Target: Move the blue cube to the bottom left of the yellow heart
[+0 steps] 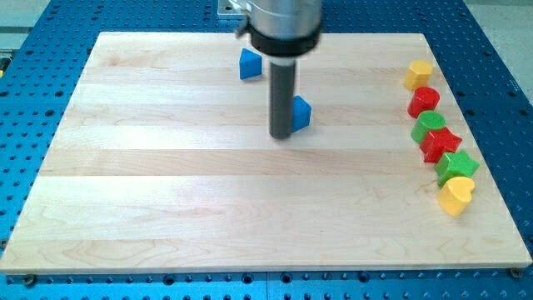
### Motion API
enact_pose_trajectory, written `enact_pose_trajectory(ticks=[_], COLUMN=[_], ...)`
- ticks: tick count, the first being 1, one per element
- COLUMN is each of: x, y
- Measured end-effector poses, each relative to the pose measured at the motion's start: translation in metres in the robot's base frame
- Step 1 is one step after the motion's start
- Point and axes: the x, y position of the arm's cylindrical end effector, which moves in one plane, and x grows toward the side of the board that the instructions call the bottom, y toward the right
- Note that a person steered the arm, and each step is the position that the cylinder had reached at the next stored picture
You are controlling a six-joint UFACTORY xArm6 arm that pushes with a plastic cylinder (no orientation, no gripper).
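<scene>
- The worktop [166,192] is a pale wooden board on a blue perforated base [500,58], and most of its surface is bare.
- The arm comes down from the view's top as a grey housing with a black collar, ending in a straight dark rod; there is no pincer on it, so no released or clenched state can be told.
- My tip [281,135] rests on the board just above the middle, touching or just beside the left side of the blue cube [301,112].
- That blue cube sits partly hidden behind the rod, well apart from the yellow heart [455,196], which lies near the view's right edge, lowest in a column of blocks.
- A second blue block [250,64], its shape unclear, lies near the view's top, left of the rod.
- The right-hand column runs from top to bottom: a yellow block [418,74], a red block [424,102], a green block [430,125], a red star [440,143], a green star [456,166], then the yellow heart, each close to or touching its neighbour.
</scene>
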Motion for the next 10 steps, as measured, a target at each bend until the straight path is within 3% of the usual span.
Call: enact_pose_trajectory(ticks=[1,2,3,5,6,7,8,9,10], x=[-0.026,-0.058,-0.044,-0.054,0.0,0.008,-0.043,-0.028,0.038], y=[-0.062,-0.003,0.046,0.06,0.078,0.069,0.085,0.123,0.113])
